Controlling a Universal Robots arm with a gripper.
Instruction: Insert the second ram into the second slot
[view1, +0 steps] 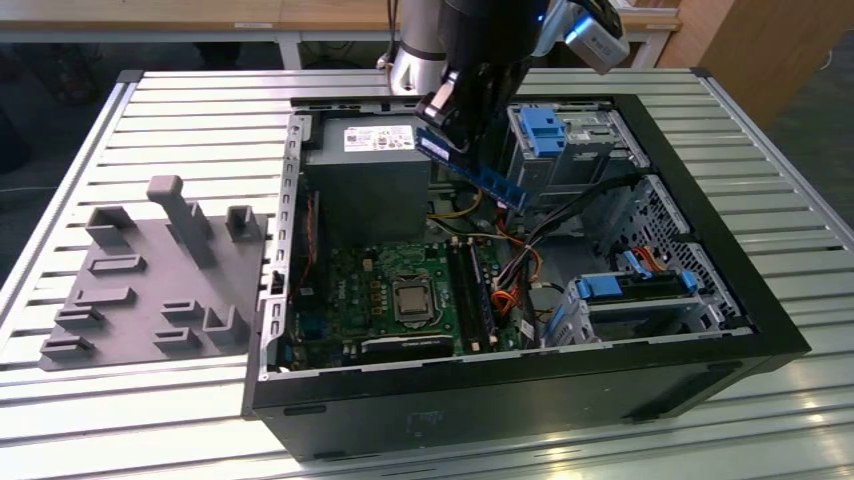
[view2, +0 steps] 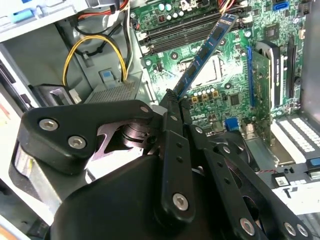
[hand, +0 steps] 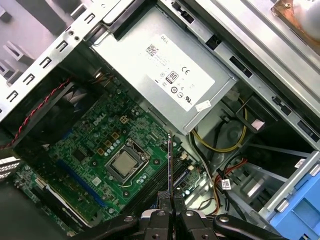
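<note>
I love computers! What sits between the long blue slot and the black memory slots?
The square silver processor chip sits there, as the first wrist view shows.

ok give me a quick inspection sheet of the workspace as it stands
Surface: slatted metal table, with an open computer case lying on it.
Job's things: second ram held tilted above the motherboard, apart from the black slots.
Clutter: grey fixture block on the exterior view's left.
Grippers: gripper shut on the second ram's end.
Cables: yellow wires by the power supply; orange wires beside the slots.
Surroundings: wood-topped bench behind the table.
</note>
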